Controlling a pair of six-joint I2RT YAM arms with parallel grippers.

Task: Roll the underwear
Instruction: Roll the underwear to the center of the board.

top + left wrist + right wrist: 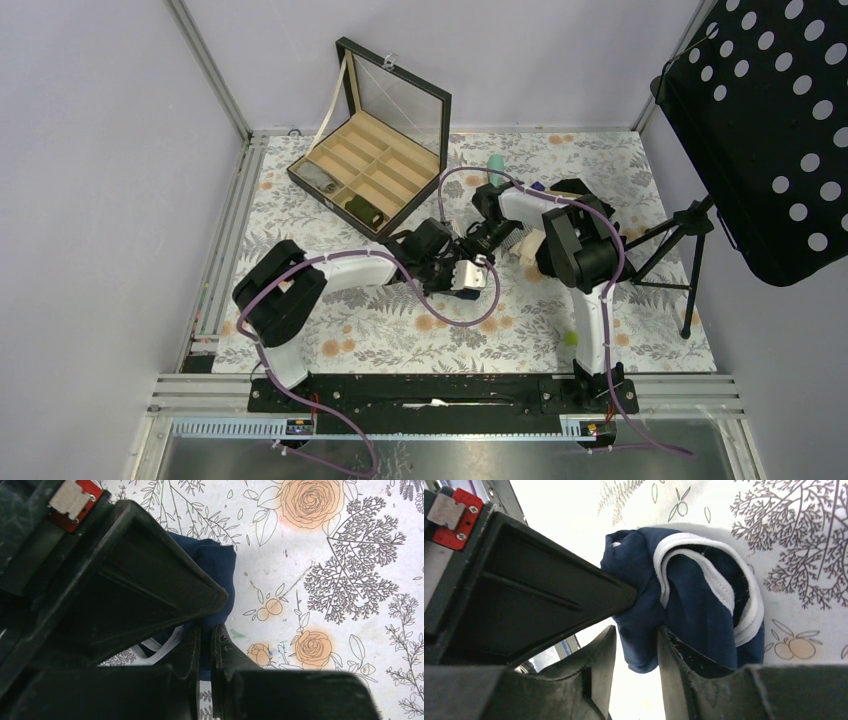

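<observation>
Item: underwear (pixel 694 595), located near the middle of the floral desk (pixel 350 340), at the spot where the two arms meet tip to tip. In the overhead view it is hidden under the wrists, and whether it rests on the desk or is lifted just clear cannot be told. Position relative to jaws: the bundle is lodged directly ahead of both sets, so neither arm is the nearer; the left gripper (pixel 206 632) is set at it from the left, the right gripper (pixel 636 632) from the right. Left jaws: set almost together, a fold of navy cloth pinched in the slit. Right jaws: set partly apart, a lobe of cloth lying in the gap against one finger with light seen beside it, so no firm grip is judged there. Long axis: not settled from these views; a rounded wad is shown, judged to lie roughly across the line between the two grippers. Appearance: dark navy soft cloth, bunched and partly coiled, with the white waistband edge looped around the outer end in the right wrist view and a strip of it glimpsed beneath the left jaws. Roll judged loose, not yet tidy.
</observation>
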